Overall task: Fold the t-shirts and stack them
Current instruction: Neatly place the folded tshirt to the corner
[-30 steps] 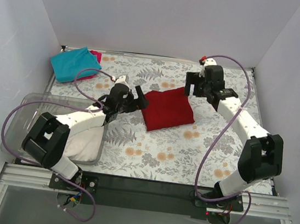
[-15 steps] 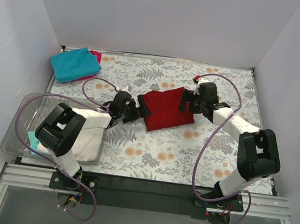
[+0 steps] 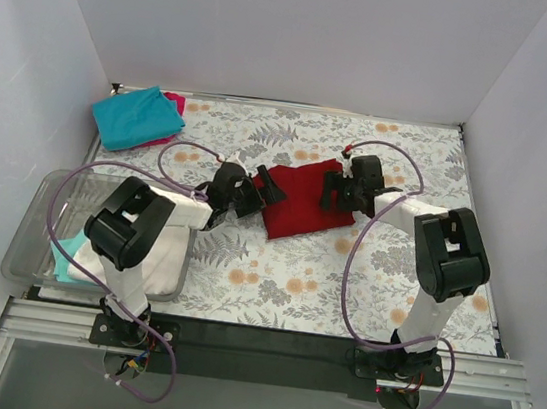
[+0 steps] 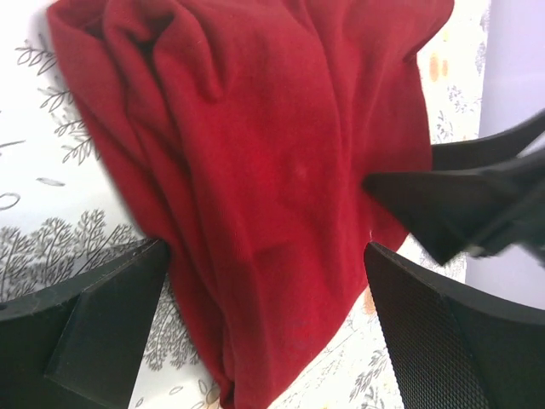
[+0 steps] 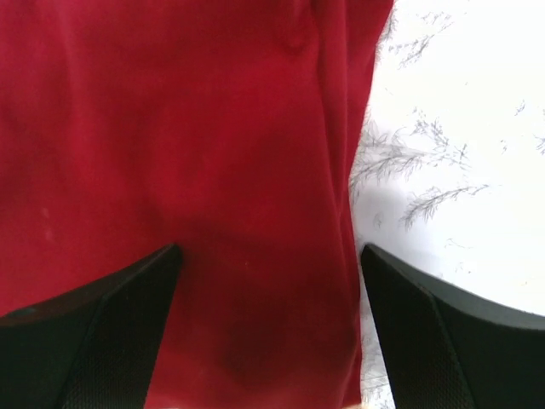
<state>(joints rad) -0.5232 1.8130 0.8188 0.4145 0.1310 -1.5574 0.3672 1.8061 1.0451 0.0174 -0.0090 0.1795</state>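
The dark red t-shirt (image 3: 299,200) lies folded in the middle of the table. My left gripper (image 3: 263,190) is open at its left edge, low over the cloth, and the shirt (image 4: 255,170) fills that wrist view between the fingers. My right gripper (image 3: 334,189) is open at the shirt's right edge, its fingers spread over the cloth (image 5: 196,170). Neither grips it. A folded teal t-shirt (image 3: 136,116) lies on a magenta-pink one (image 3: 174,103) at the back left. White cloth (image 3: 161,250) lies in the bin with a bit of teal cloth (image 3: 65,256).
A clear plastic bin (image 3: 43,235) stands at the front left, under the left arm. Walls close in the table on the left, back and right. Purple cables loop from both arms over the flowered table cover (image 3: 295,268).
Both grippers have dropped and moved inward onto the red shirt's two sides. The shirt has not visibly moved and looks as wide as before.
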